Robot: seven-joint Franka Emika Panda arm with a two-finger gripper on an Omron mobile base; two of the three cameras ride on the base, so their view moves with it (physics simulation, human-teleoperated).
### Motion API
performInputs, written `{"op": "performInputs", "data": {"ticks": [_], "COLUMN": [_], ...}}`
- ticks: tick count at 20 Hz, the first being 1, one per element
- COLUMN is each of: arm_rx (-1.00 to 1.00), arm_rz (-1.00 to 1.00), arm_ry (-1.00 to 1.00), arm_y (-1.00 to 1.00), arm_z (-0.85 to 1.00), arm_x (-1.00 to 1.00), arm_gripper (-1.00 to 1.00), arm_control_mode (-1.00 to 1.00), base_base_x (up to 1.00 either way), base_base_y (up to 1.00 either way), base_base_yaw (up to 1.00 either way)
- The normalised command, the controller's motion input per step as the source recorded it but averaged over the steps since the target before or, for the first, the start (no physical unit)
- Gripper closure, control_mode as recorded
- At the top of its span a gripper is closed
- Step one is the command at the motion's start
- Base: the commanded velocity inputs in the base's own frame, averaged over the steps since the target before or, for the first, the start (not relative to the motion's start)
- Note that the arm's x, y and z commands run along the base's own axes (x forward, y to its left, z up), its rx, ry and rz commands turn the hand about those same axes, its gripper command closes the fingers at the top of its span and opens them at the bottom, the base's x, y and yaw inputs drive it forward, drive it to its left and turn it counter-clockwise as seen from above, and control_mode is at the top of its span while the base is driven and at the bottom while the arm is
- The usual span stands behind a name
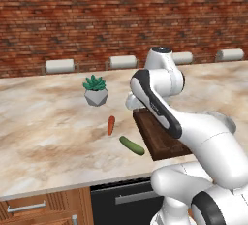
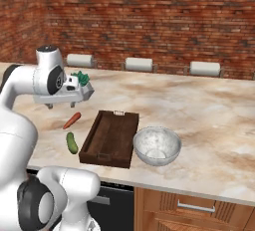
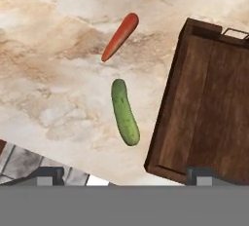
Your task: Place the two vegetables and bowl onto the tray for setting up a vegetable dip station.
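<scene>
Cucumber [image 3: 125, 112] lies clear; arm hides tray [image 1: 154, 136] partly.

on the veined marble counter [image 2: 209, 105] the rectangular dark brown wooden tray [image 2: 111, 138] lies near the front edge, with the round speckled grey-white bowl [image 2: 156, 146] just beside its right side. left of the tray, apart from it, lie the dark green cucumber [image 2: 72, 143] nearer the front edge and the small orange-red tapered carrot [image 2: 71, 120] just behind it. farther back stands the spiky green plant in a faceted grey pot [image 1: 96, 90], and cushioned stools [image 2: 139, 64] line the counter's far side before the red brick wall [image 2: 149, 16].
</scene>
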Motion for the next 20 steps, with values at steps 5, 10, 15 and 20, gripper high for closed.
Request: {"op": "performInputs", "data": {"ticks": [5,10,15,20], "arm_rx": [0.00,0.00,0.00,-0.02], "arm_rz": [0.12,0.10,0.09,0.04], "arm_ry": [0.00,-0.02,-0.03,-0.01], "arm_y": [0.17,0.00,0.04,0.23], "arm_z": [-0.52,-0.47,-0.51,-0.55], "arm_x": [0.00,0.00,0.00,0.14], "arm_gripper": [-1.00,-1.00,-1.00,-1.00], "arm_control_mode": [-1.00,-1.00,-1.00,-1.00], "base_base_x": [0.00,0.00,0.00,0.00], "base_base_y": [0.00,0.00,0.00,0.00], "base_base_yaw": [0.00,0.00,0.00,0.00]}}
